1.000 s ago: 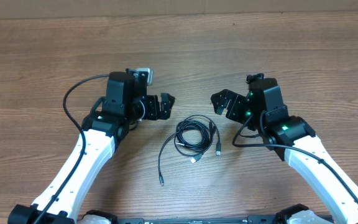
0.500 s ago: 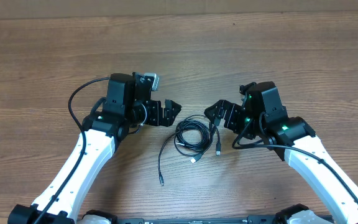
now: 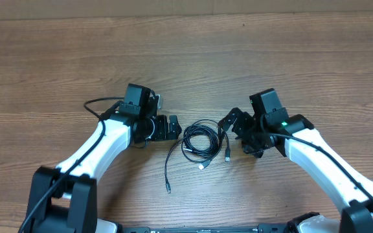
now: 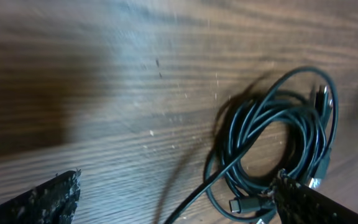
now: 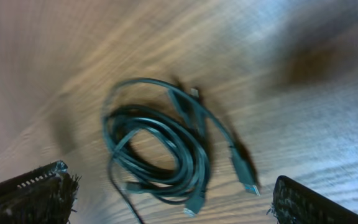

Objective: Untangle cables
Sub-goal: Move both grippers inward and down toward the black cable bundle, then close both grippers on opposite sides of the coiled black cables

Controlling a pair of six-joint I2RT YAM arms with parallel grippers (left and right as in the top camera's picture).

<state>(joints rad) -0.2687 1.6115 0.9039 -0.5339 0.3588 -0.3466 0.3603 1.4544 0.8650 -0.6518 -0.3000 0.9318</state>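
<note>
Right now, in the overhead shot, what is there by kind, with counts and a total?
Cable bundle: 1 (black, loosely coiled; how many separate cords cannot be told)
Grippers: 2, left gripper and right gripper, both open, either side of the bundle
Wooden table: 1
Total: 4

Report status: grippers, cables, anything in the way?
Left gripper open, left of the cables. Right gripper open, right of them; both empty. Cables coiled on the table, one strand trailing toward the robot. No obstruction seen.
</note>
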